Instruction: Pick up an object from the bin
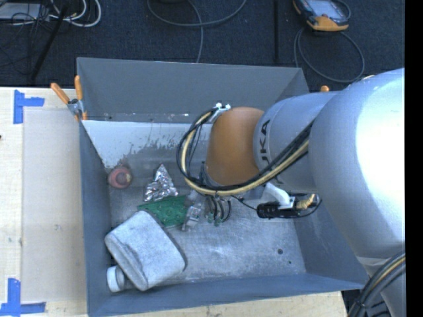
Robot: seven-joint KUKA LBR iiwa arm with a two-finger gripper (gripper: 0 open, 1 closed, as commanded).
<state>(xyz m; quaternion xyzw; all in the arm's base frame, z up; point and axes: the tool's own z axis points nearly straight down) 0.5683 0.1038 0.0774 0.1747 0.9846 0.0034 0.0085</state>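
The gripper (217, 215) sits just right of the flat green plastic-looking piece (166, 210), probably placed to grasp it; its opening cannot be told.

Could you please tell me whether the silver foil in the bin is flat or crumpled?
Crumpled: the foil is bunched into an uneven, creased wad with pointed folds.

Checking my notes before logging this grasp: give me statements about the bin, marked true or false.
The crumpled foil lies right of the reddish round thing. True.
The grey padded block lies against the far wall. False: it lies in the view's lower left corner.
The green flat thing lies between foil and block. True.
The gripper hangs over the reddish round thing. False: it is at the green flat thing's right edge.
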